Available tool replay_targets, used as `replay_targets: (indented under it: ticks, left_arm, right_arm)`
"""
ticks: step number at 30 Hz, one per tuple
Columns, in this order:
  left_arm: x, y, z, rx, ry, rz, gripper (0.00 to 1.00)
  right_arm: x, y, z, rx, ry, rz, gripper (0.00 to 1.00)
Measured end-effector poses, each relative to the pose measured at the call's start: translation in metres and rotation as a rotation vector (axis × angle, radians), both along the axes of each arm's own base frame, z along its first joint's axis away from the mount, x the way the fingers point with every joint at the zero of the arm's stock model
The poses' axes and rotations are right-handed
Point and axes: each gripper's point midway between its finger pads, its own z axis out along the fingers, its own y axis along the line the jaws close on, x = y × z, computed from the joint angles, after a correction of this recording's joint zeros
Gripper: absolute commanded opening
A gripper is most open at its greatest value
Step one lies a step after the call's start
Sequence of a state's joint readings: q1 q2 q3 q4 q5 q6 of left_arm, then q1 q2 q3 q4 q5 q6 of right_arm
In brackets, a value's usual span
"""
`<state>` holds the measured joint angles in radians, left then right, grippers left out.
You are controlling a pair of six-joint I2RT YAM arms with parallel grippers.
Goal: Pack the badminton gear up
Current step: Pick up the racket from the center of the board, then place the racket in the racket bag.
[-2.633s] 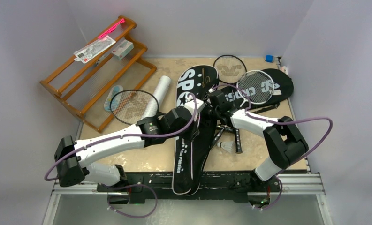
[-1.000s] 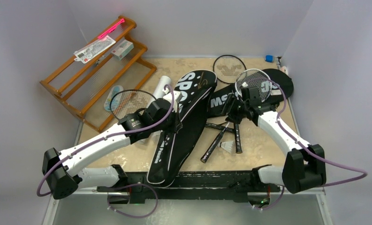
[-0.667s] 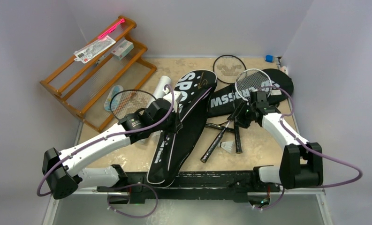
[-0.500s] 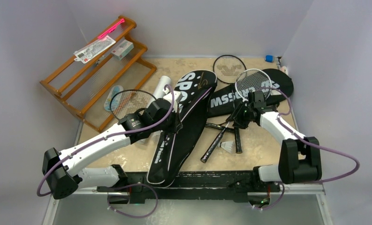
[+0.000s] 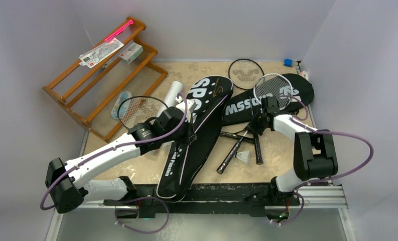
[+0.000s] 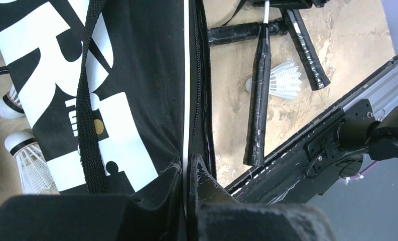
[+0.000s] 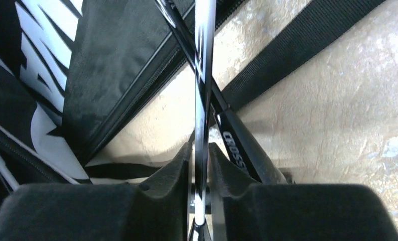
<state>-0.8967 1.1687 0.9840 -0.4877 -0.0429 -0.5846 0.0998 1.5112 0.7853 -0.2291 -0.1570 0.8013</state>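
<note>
Badminton gear (image 5: 207,108) lay spread over the sandy table (image 5: 274,163), an orange rack (image 5: 106,75) standing at its far-left side. Two black bags filled the middle: the left bag (image 5: 186,160) ran from the near edge toward the back, and the right bag (image 5: 239,106) lay crosswise behind it. A silver racket (image 5: 272,88) rested its head on the right bag; a far racket (image 5: 245,70) lay just behind, and a left racket (image 5: 136,111) sat beside the rack. A white tube (image 5: 172,94) lay between the left racket and the left bag. The left gripper (image 6: 187,173) was clamped on the left bag's zippered edge; the right gripper (image 7: 199,150) pinched the silver racket's shaft between close-set pads (image 7: 171,170). One shuttlecock (image 5: 243,157) lay among black handles (image 6: 257,110) right of the left bag; two more shuttlecocks (image 6: 28,160) showed against that bag's other side.
</note>
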Motion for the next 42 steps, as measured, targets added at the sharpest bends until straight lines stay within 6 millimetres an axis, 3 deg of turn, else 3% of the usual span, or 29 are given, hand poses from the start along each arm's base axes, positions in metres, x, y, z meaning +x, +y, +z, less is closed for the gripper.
replay_targets:
  ticks: [4,7,18,27,42]
  left_arm:
    - [0.000,0.000,0.000,-0.001,0.001,-0.001,0.00]
    - [0.000,0.000,0.000,0.000,0.001,-0.001,0.00]
    - [0.001,0.001,-0.002,0.007,-0.001,0.005,0.00]
    - [0.003,0.001,-0.005,0.018,0.001,0.010,0.00]
    - [0.010,-0.003,-0.008,0.021,-0.012,0.026,0.00]
  right_arm:
    - [0.005,-0.003,-0.005,-0.019,0.025,-0.008,0.00]
    - [0.004,-0.007,0.000,-0.042,0.024,-0.009,0.00]
    - [-0.011,-0.021,0.069,-0.131,-0.106,0.055,0.00]
    - [-0.070,-0.016,0.079,-0.119,-0.002,0.207,0.00]
    - [-0.152,0.033,0.119,-0.040,0.012,0.517,0.00]
